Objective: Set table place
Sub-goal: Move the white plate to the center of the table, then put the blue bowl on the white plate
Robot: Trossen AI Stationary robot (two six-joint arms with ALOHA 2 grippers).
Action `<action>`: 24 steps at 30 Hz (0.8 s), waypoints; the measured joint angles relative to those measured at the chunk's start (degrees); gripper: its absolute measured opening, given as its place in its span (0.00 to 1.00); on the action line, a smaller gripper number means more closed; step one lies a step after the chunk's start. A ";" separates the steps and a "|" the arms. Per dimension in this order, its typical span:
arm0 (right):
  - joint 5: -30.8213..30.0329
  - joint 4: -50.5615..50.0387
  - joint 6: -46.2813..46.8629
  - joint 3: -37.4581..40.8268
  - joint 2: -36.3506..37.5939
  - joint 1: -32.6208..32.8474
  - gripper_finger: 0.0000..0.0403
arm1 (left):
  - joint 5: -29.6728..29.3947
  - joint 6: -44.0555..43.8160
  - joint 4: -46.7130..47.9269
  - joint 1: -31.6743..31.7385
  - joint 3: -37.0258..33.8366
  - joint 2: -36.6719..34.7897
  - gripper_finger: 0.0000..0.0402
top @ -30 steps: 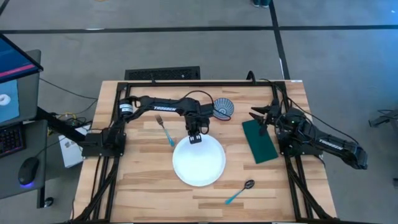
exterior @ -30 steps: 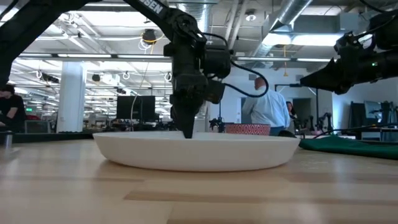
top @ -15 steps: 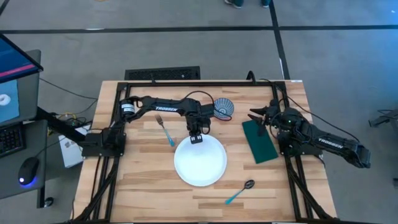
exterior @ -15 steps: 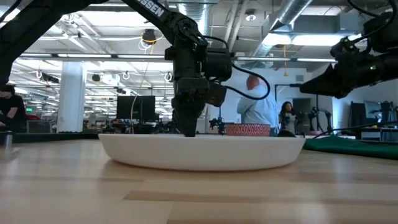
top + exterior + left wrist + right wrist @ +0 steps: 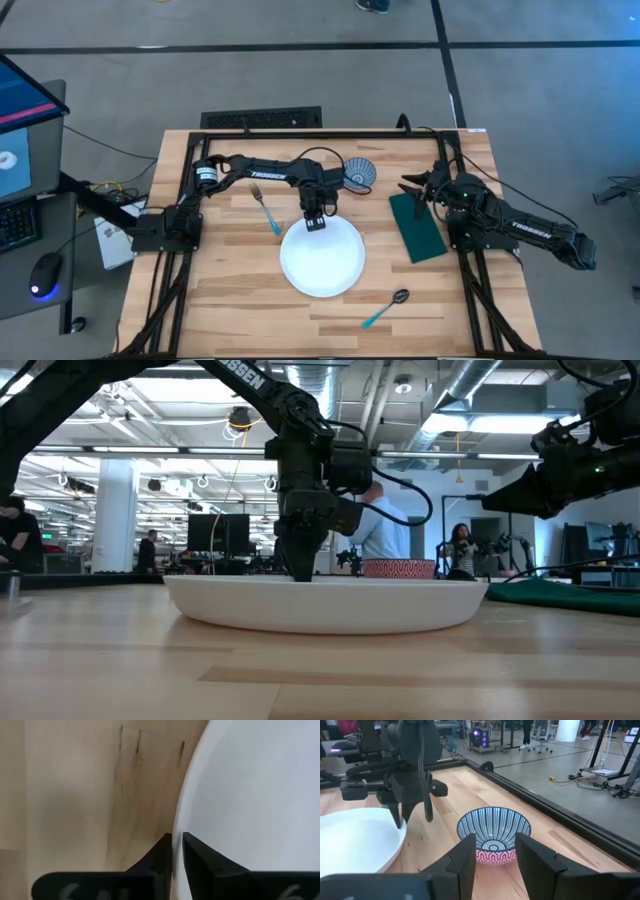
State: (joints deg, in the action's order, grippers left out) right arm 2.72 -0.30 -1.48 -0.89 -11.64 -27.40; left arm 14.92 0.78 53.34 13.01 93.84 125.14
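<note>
High view: plate (image 5: 322, 262) rim pinched by left gripper (image 5: 314, 221)
Right gripper (image 5: 413, 187) is held spread above the cloth (image 5: 417, 227), near the bowl (image 5: 360, 173)

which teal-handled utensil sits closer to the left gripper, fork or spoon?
The fork. It lies just beside the left gripper, which pinches the plate rim; the spoon lies beyond the plate's far side, toward the front edge.

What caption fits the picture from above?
Left gripper pinches the white plate's rim while the right gripper waits above the green cloth.
</note>
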 joint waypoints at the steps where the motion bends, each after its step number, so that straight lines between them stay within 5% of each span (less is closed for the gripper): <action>1: 0.00 0.00 0.00 0.00 0.00 0.00 0.40 | 0.53 -0.05 0.00 0.14 0.00 0.00 0.09; 24: 0.00 0.00 -0.02 0.02 0.00 0.01 0.40 | 2.44 -0.97 2.16 2.05 0.00 -0.40 0.22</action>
State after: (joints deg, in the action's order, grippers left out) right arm 2.72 -0.30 -1.50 -0.86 -11.64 -27.40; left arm 17.37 -0.19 55.51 15.06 93.84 124.74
